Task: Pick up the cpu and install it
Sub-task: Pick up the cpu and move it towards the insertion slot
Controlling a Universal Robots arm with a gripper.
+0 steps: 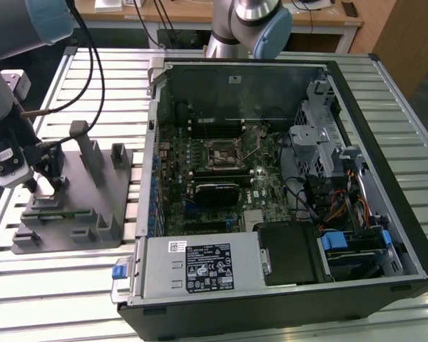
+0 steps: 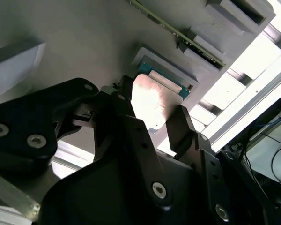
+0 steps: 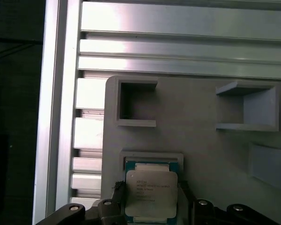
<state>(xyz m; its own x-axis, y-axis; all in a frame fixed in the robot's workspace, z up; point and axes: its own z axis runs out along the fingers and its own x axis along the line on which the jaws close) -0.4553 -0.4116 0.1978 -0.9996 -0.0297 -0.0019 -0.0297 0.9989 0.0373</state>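
- Black gripper [image 2: 153, 105] body sits closest to the lens in the second wrist view. It straddles the cpu [image 3: 151, 192] across two opposite edges.
- Grip state: clamped on the chip.
- cpu location: lying flat, silver top up, in a shallow rimmed pocket [image 3: 152, 155] of the grey tray [image 3: 201, 154]. Appears seated in the pocket, not lifted.
- Handling (judgement): light, stiff, flat. The metal top looks smooth and is likely slippery; the underside contacts are probably delicate. Best taken by the thin side edges, squarely and with modest force, and kept level.
- Tray: upright blocks and open slots stand around the pocket. It rests on the slatted metal table [image 1: 121, 92], toward the exterior view's left.
- Open computer case [image 1: 242, 89] lies just beside the tray, on the exterior view's right. Its circuit board [image 1: 271, 189] is exposed, with the socket [image 1: 221, 152] near the middle, well apart from the gripper.
- Install not done, judging by the cpu lying in the tray.
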